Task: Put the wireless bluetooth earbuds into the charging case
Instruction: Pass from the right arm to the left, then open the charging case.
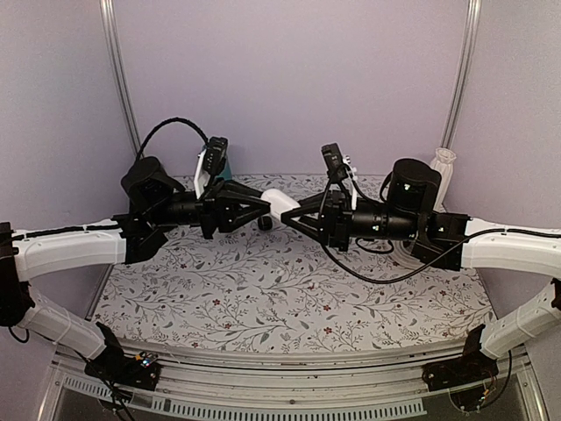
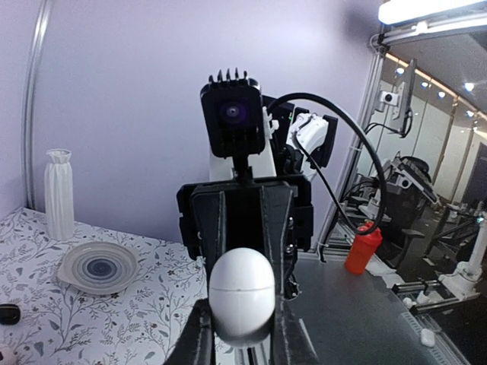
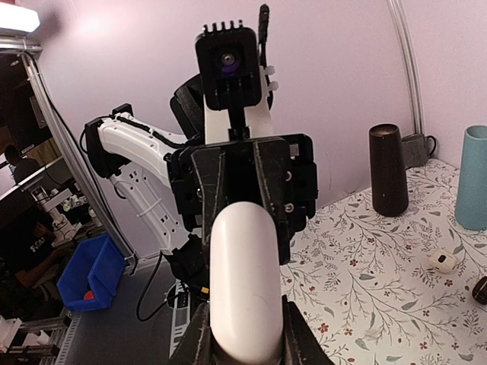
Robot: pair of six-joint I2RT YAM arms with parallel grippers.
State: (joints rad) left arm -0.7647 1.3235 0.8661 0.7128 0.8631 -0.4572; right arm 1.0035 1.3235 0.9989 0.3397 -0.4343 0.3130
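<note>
The charging case (image 1: 279, 203) is a glossy white oblong with its lid shut, held in the air above the back of the table between the two arms. My left gripper (image 1: 266, 207) is shut on one end of it, and its fingers flank the case (image 2: 241, 295) below the lid seam. From the opposite side, my right gripper (image 1: 291, 214) is shut on the other end, with the case (image 3: 245, 281) lying lengthwise from its fingers toward the left gripper. I cannot pick out the earbuds in any view.
A white ribbed vase (image 2: 58, 194) and a clear dish (image 2: 97, 268) stand at the back right of the floral tabletop. A black cylinder (image 3: 388, 169) and a teal cup (image 3: 473, 177) stand at the back left, with a small white round dark-centred piece (image 3: 441, 261) and a black lump (image 3: 481, 289) near them.
</note>
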